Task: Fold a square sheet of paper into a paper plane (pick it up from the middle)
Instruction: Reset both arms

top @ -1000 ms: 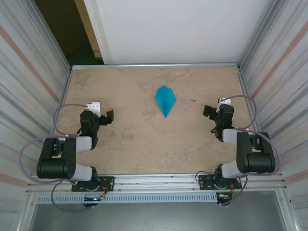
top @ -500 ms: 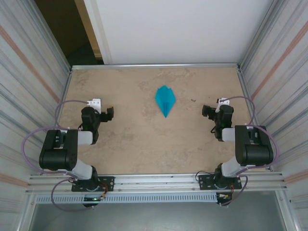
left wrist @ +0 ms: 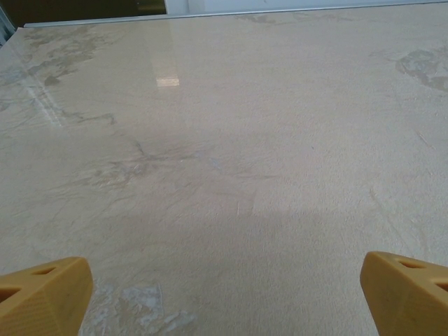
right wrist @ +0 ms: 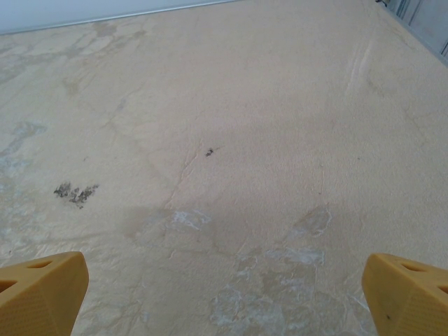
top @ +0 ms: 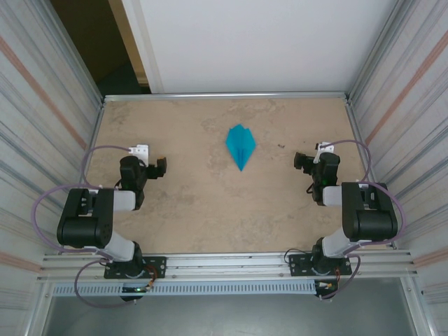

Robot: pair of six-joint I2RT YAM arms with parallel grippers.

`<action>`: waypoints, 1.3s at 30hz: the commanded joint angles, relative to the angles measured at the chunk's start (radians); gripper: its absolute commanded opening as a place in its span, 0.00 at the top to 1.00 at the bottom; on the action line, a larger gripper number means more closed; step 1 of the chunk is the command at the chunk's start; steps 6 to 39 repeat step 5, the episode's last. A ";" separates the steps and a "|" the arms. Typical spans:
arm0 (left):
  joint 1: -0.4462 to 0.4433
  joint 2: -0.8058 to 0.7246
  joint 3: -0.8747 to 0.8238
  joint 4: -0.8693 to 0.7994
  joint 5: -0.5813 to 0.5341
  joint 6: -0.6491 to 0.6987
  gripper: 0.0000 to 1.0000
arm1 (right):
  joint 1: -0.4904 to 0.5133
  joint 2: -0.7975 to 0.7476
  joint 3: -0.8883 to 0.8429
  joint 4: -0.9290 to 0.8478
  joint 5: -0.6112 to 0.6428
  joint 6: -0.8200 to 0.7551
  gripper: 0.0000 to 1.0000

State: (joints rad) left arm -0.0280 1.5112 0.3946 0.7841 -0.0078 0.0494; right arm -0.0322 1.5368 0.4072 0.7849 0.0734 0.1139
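Left flank first: the corrugated left wall (top: 42, 119) runs close outboard of the left arm, so we judge there is little room to swing that way. The left gripper (top: 158, 168) sits low over the table (top: 203, 210), jaws spread wide and holding nothing. In its wrist view the yellow fingertips (left wrist: 42, 294) frame bare tabletop. We read this empty, stood-off posture as keeping clear of finished work. To the right of that claw and farther out toward the back, well apart from it, lies the paper plane (top: 240, 145). It is a flat turquoise dart with a centre crease, nose pointing back toward the arm bases, resting free about midway between the two claws. Open tabletop rings it on all sides, and the back rail (top: 224, 95) is well beyond its tail, so we judge approach free from either side. From the right gripper (top: 302, 161) the plane is to the left and farther out, also well apart. This claw too is fully open and empty, with mottled surface and a small dark smudge (right wrist: 77, 192) ahead-left of its fingers. Outboard of it the right wall (top: 413, 105) crowds the arm. Folding looks done, in our judgement.
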 commanded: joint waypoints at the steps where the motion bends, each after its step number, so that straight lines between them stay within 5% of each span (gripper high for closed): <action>1: 0.001 0.011 0.030 -0.010 0.006 0.017 0.01 | -0.001 0.005 -0.002 0.019 -0.011 -0.019 0.01; 39: 0.002 0.005 0.024 -0.001 0.006 0.018 0.01 | 0.000 0.005 -0.003 0.020 -0.010 -0.018 0.01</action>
